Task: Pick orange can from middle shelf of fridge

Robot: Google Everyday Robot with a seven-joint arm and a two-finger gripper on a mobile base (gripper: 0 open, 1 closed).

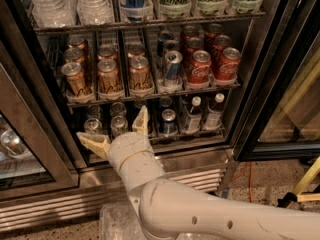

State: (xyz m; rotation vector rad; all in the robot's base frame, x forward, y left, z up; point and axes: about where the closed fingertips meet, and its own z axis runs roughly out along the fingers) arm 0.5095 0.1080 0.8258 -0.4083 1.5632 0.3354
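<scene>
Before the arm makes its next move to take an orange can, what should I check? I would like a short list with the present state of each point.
1. Fridge door open: ok.
2. Orange can at the front of the middle shelf: ok.
3. Gripper open: ok.
4. Gripper empty: ok.
5. Gripper level with the orange can: not ok, it is lower, before the small cans.
6. Gripper clear of the small cans: cannot tell.

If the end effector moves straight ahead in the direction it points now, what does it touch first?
Most likely the small dark cans on the lower rack, just ahead of the open end effector. The orange cans on the middle shelf sit above that line; depth is unclear.
</scene>
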